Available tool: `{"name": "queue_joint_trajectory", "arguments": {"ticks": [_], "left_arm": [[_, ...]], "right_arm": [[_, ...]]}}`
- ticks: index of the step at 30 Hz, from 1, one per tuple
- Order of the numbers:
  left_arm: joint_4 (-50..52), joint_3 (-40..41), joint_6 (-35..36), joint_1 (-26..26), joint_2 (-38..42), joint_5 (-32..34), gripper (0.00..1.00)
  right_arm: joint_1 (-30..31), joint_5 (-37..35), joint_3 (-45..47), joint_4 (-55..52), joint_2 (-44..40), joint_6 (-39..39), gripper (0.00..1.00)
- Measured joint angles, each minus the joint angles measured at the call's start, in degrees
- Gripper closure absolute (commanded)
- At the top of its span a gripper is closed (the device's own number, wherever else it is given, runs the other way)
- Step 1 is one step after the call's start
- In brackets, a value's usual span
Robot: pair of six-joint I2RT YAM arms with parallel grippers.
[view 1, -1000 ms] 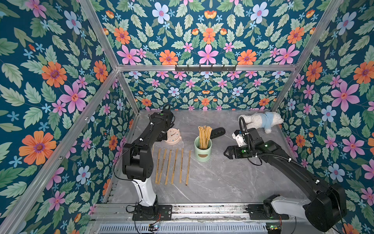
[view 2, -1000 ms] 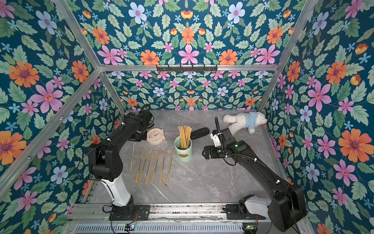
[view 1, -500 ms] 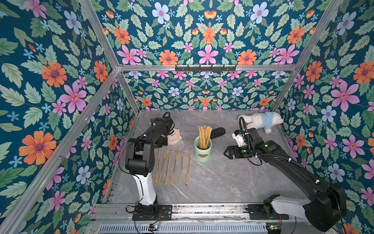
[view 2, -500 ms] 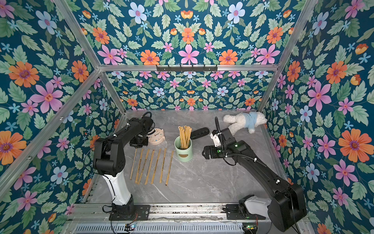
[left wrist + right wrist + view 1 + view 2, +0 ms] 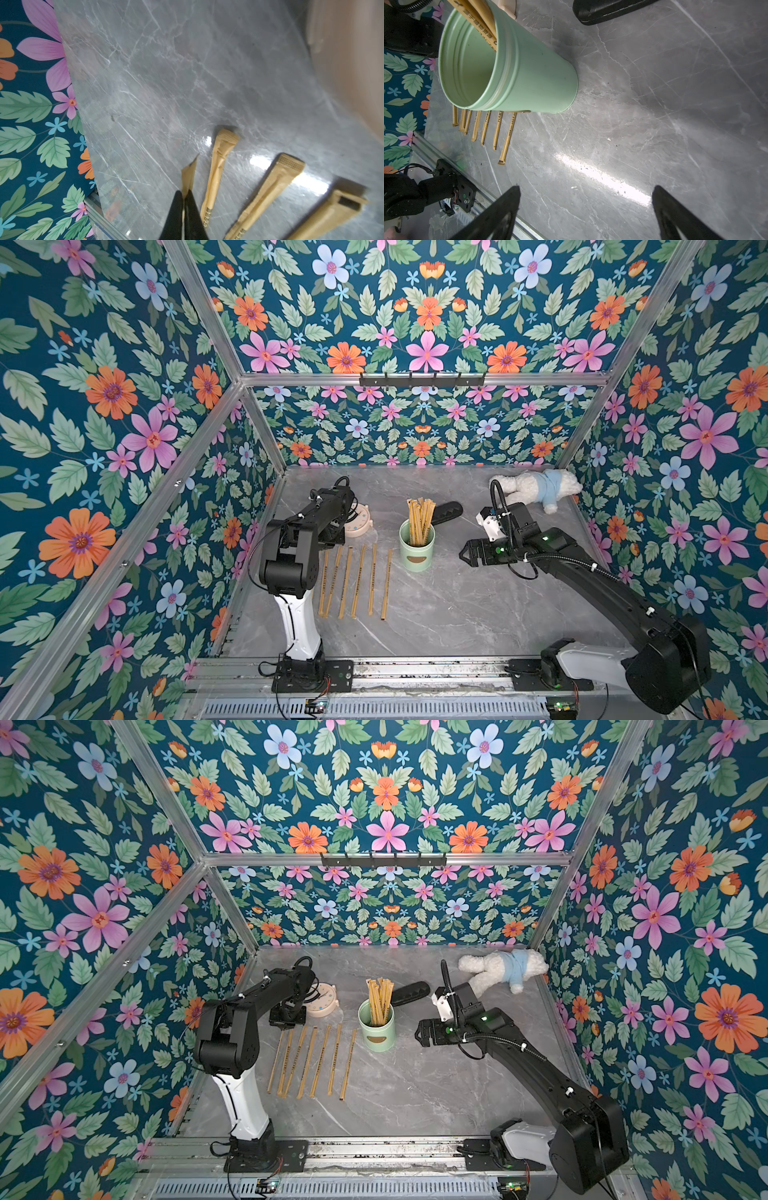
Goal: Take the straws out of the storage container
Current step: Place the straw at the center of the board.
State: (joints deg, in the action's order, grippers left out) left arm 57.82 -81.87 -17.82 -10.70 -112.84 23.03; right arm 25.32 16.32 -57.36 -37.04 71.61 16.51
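Table (image 5: 436, 614): grey marble top, flowered walls on three sides.

Right arm (image 5: 582, 572): reaches in toward the centre. Right gripper (image 5: 586, 188) has its jaws spread wide with nothing between them; it is near the canister on its right side, not touching it.

Left arm (image 5: 299, 531): folded over the left part of the table. Left gripper (image 5: 184, 194) has its jaws pressed together, pinching the end of one straw (image 5: 189, 172). The wrapper tip sticks out past the fingertips. Cannot tell whether this straw rests on the table.

Plush (image 5: 536, 489): white with a blue top, lying in the far right corner.

Canister (image 5: 417, 547): mint green and upright at mid-table, label facing the front edge.

Clock (image 5: 361, 524): pinkish, far left of the canister, partly behind the left arm.

Case (image 5: 446, 510): black, flat, just behind the canister.

Straws: one bunch (image 5: 419, 518) stands in the canister, leaning on its far wall. A row (image 5: 357, 580) lies on the table left of the canister, roughly parallel. Seven near ends show in the right wrist view (image 5: 483, 128). The pinched straw is at the wall side of the row.
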Motion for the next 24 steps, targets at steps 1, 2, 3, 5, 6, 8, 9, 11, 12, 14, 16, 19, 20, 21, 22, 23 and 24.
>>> {"name": "queue_joint_trajectory", "arguments": {"ticks": [1,2,3,5,6,8,9,11,12,14,16,19,20,21,22,23,24], "left_arm": [[-0.22,0.11,0.13,0.07,-0.15,-0.02,0.92],[-0.5,0.2,0.13,0.15,-0.28,-0.02,0.92],[-0.72,0.2,0.13,0.2,-0.44,-0.02,0.92],[-1.07,0.17,0.15,0.35,-0.59,0.0,0.92],[-1.18,0.13,0.2,0.39,-0.7,0.0,0.91],[-1.46,0.07,0.37,0.52,-0.87,0.0,0.91],[-1.46,-0.04,0.44,0.61,-0.92,0.0,0.91],[-1.53,-0.26,1.27,0.85,-1.03,0.02,0.91],[-1.62,-0.37,1.25,0.92,-1.11,0.04,0.9],[-1.86,-0.44,1.31,1.01,-1.25,0.04,0.89],[-1.92,-0.44,1.42,1.16,-1.36,0.09,0.88],[-2.16,-0.33,1.66,1.27,-1.44,0.2,0.85],[-2.16,-0.28,1.64,1.33,-1.44,0.28,0.84],[-2.16,-0.24,1.64,1.38,-1.44,0.39,0.84],[-2.19,-0.22,1.64,1.38,-1.44,0.46,0.82],[-2.29,-0.13,1.66,1.4,-1.44,0.5,0.81],[-2.32,-0.11,1.66,1.42,-1.44,0.55,0.81]], "right_arm": [[0.0,0.0,0.0,0.0,0.02,0.0,0.01],[0.0,0.02,0.0,0.0,0.09,0.0,0.01],[0.0,0.09,-0.02,0.0,0.13,0.0,0.01],[0.0,0.26,-0.07,-0.02,0.24,0.0,0.01],[0.0,0.42,-0.11,-0.02,0.24,0.0,0.01],[0.0,0.68,-0.22,-0.04,0.26,-0.11,0.01],[0.0,0.83,-0.26,0.0,0.28,-0.15,0.01],[0.0,1.03,-0.33,-0.02,0.35,-0.15,0.01],[0.0,1.05,-0.33,0.0,0.39,-0.15,0.01],[0.0,1.14,-0.33,-0.02,0.46,-0.15,0.01],[0.02,1.22,-0.33,-0.02,0.57,-0.15,0.01],[0.02,1.22,-0.33,-0.02,0.63,-0.15,0.01],[0.02,1.22,-0.33,-0.02,0.63,-0.15,0.01],[0.02,1.22,-0.33,-0.04,0.66,-0.15,0.01],[0.02,1.22,-0.33,-0.04,0.68,-0.15,0.01],[0.02,1.22,-0.35,-0.02,0.7,-0.15,0.01],[0.02,1.22,-0.35,-0.04,0.7,-0.15,0.01]]}}
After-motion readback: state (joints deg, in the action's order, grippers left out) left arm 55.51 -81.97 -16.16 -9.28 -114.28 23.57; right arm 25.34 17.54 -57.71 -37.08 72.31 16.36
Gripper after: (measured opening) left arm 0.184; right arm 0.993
